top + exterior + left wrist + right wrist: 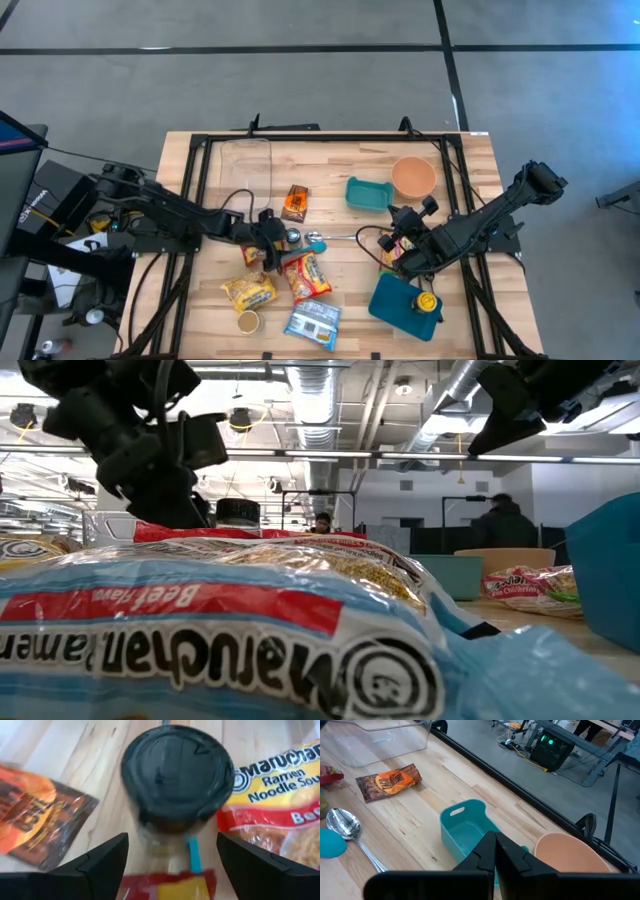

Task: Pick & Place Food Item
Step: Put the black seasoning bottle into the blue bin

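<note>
Wooden table (340,160) — Maruchan beef ramen packet (280,800) beside black-lidded jar (175,775); left pincer (172,865) apart astride it, right pincer (495,855) together.

A teal bin (367,193) and peach bowl (413,176) are sitting far right; a spoon (342,824) is lying mid-table.

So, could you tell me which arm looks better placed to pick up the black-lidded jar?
Left, probably: the left gripper is open with the black-lidded jar between its fingers, while the right gripper is shut, across the table.
</note>
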`<state>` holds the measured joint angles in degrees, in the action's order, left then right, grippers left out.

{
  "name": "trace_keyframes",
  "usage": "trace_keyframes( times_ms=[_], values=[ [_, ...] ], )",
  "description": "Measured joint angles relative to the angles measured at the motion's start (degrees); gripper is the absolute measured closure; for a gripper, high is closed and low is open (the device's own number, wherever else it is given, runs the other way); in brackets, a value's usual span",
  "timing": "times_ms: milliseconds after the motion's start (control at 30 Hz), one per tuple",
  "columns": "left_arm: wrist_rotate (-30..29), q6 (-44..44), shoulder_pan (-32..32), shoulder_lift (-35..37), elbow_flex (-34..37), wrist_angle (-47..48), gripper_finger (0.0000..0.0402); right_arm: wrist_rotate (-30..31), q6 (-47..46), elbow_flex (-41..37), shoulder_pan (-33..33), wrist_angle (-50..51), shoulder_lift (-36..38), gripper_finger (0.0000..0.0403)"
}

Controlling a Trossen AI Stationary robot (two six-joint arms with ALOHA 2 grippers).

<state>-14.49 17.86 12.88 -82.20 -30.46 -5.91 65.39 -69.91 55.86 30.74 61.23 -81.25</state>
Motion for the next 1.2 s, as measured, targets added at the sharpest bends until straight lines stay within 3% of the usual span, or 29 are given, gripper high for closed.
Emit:
trace_keyframes(
  times_ms=[400,1200],
  values=[
    [0.9,-1.6,-0.1,-8.4,0.0,-9.6,0.0104,-0.5,0.0,0.0,0.0,0.0,0.0,0.0403],
    [-0.5,-3.1,-0.1,-8.8,0.0,-13.6,0.0105,-0.7,0.0,0.0,0.0,-0.2,0.0,0.0403]
  ],
)
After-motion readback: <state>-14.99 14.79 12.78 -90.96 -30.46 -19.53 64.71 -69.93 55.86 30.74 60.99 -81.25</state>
